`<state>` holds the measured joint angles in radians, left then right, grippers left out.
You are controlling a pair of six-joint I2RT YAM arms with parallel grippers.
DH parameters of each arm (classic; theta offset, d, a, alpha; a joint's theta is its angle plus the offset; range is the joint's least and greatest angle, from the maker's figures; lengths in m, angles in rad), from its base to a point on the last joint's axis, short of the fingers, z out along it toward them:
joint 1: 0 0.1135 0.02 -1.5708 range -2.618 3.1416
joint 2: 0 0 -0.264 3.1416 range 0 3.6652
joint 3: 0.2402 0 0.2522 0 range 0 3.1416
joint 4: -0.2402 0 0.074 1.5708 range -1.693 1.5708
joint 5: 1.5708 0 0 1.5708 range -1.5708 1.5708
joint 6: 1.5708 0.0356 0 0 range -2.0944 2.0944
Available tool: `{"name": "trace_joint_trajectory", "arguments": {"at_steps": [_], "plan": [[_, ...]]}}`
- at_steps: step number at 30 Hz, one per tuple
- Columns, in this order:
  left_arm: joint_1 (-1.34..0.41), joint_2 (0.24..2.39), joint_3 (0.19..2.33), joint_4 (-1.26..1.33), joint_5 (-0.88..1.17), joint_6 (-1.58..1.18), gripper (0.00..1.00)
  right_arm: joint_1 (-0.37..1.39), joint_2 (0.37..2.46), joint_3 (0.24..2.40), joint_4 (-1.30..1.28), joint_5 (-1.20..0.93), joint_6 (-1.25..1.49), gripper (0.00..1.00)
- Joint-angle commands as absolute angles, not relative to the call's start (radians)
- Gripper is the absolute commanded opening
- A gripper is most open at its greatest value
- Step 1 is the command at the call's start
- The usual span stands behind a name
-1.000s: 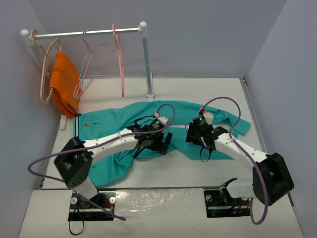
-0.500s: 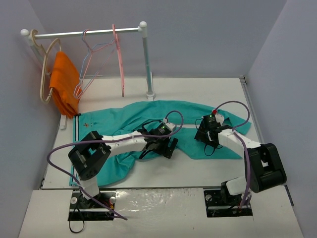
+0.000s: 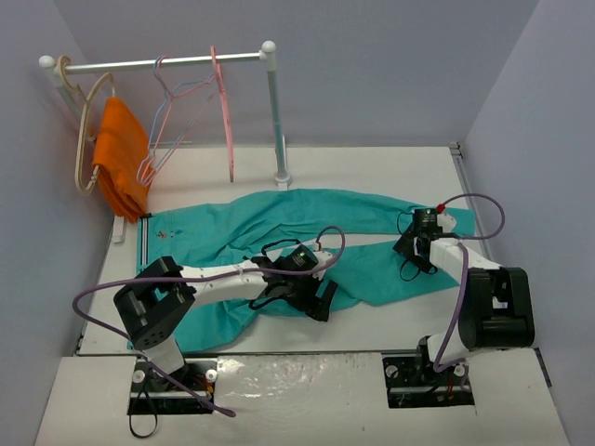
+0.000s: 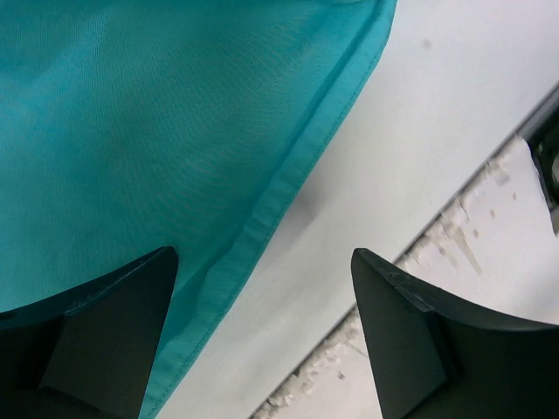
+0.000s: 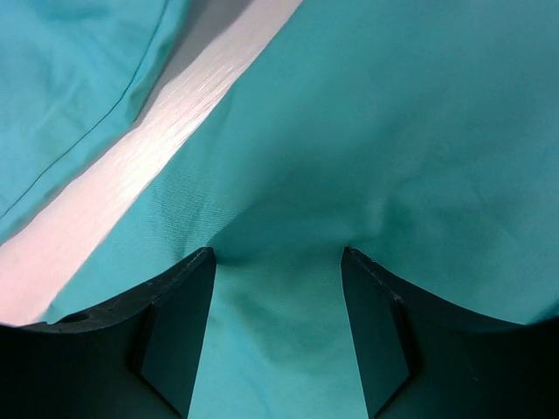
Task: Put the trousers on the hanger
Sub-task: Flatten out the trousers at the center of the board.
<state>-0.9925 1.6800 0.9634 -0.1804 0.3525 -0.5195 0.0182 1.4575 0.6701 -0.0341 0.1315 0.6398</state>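
Note:
The teal trousers lie spread across the table. The salmon-pink hanger hangs on the rail at the back left, far from both arms. My left gripper is low over the trousers' near hem and stands open. One finger is over the cloth, the other over bare table, with nothing gripped. My right gripper is at the trousers' right end. Its fingers stand apart with their tips down on the teal fabric, which puckers around them.
An orange cloth hangs on a thick beige hanger at the rail's left end, with thin pale hangers beside it. The rack post stands behind the trousers. The table's near edge runs right by the left gripper.
My right gripper has slid right along the trousers, and the right end of the cloth has moved and flattened with it. My left gripper has shifted toward the near hem.

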Motion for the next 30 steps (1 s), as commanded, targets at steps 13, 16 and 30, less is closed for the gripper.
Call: {"name": "trace_joint_trajectory", "arguments": {"at_steps": [13,16,30], "plan": [[-1.167,1.726,1.170,-0.323,0.455,-0.546,0.81,-0.112,1.253,0.759,-0.116,0.146,0.503,0.58],[-1.151,1.637,1.192,-0.369,0.324,-0.560,0.85,-0.023,1.183,0.781,-0.153,0.140,0.463,0.58],[-0.747,1.142,0.956,-0.813,-0.274,-0.853,0.91,0.424,1.136,0.723,-0.173,0.072,0.524,0.60]]}}
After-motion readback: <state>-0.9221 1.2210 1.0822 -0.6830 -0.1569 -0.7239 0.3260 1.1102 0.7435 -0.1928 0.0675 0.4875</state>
